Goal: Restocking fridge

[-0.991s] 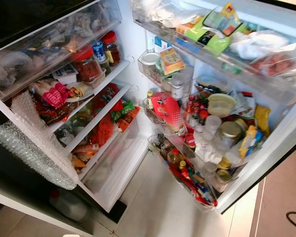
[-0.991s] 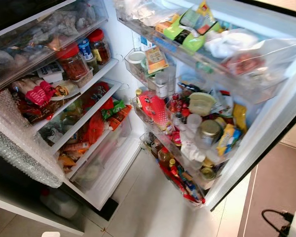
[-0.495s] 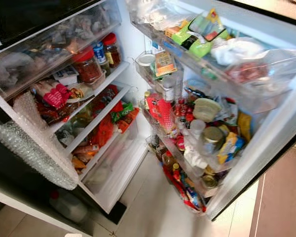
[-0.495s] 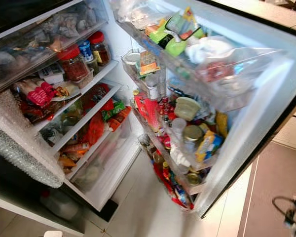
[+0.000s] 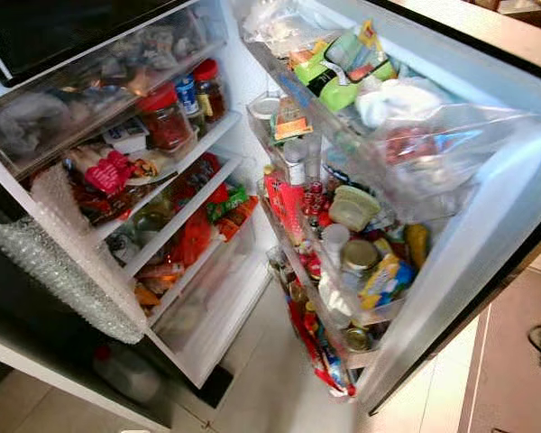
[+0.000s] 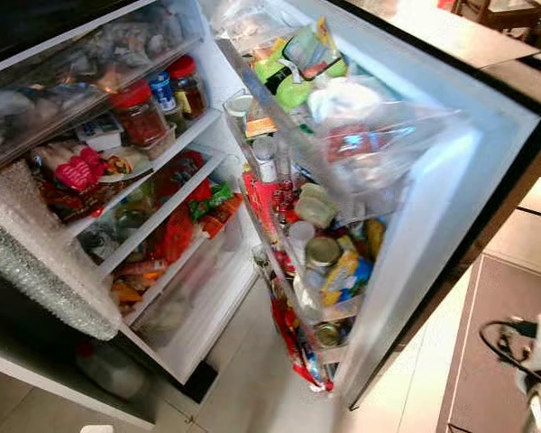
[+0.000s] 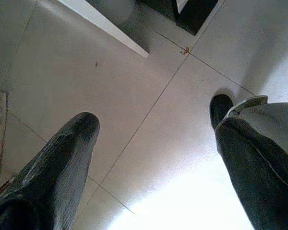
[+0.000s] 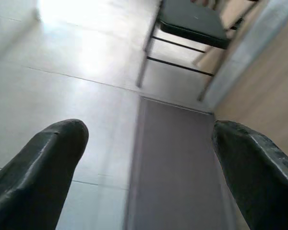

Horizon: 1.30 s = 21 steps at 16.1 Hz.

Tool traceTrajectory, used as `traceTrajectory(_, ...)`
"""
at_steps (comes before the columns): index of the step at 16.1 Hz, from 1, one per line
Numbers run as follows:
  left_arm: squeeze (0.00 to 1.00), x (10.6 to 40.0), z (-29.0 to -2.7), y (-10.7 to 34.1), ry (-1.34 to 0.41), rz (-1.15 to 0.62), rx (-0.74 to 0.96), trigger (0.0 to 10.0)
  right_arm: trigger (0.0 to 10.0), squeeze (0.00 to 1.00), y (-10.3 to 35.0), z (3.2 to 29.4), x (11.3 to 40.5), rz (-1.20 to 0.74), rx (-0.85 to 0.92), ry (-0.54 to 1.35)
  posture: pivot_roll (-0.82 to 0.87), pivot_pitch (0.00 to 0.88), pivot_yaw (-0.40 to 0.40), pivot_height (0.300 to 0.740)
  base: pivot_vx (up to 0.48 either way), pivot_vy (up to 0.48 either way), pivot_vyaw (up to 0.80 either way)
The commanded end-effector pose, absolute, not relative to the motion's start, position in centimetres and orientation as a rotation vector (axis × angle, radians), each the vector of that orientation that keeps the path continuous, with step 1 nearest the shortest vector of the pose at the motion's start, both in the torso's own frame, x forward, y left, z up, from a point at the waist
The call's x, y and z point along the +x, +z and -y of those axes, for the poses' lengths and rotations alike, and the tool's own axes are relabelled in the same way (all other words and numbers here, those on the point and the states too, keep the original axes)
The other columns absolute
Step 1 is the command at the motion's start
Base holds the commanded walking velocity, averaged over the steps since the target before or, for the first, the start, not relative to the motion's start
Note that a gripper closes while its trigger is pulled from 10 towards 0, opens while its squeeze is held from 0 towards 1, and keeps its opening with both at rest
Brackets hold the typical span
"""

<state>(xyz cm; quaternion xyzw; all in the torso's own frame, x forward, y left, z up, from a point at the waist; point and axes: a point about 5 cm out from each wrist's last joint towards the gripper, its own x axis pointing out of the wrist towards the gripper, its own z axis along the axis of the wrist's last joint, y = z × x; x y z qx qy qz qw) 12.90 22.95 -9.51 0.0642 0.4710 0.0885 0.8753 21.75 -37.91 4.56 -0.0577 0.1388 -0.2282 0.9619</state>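
Fridge [image 5: 207, 298], door open, shelves crammed

Head stereo pair overlooks open fridge [image 5: 207, 298]; wrist cameras face floor [image 7: 149, 143].

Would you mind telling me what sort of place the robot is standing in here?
Most likely a home kitchen. An open fridge stands crammed with food, its door shelves full of jars and bottles, on a pale tiled floor, with a chair nearby.
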Motion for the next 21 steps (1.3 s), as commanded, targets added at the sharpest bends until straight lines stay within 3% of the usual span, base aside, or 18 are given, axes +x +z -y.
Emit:
traceTrajectory(1,0.0,12.1,-23.1,-9.8,0.193,-1.019,0.12,10.0,10.0,0.0,4.7,37.2,22.4,-0.251,-0.09,-0.401,-0.13,0.08,0.053,0.74,0.0,0.0,0.0)
traceTrajectory(7,0.0,12.1,-23.3,-9.8,0.191,-1.023,0.121,10.0,10.0,0.0,6.9,34.7,25.2,-0.112,0.024,-0.114,-0.13,0.085,0.059,0.74,0.0,0.0,0.0)
traceTrajectory(13,0.0,11.9,-23.2,-9.8,0.189,-1.028,0.118,10.0,10.0,0.0,9.6,28.5,27.9,-0.057,-0.012,0.383,-0.13,0.088,0.056,0.74,0.0,0.0,0.0)
traceTrajectory(21,0.0,11.8,-22.9,-9.9,0.194,-1.028,0.111,10.0,10.0,0.0,15.2,22.0,29.6,0.098,-0.024,0.684,-0.13,0.093,0.043,0.74,0.0,0.0,0.0)
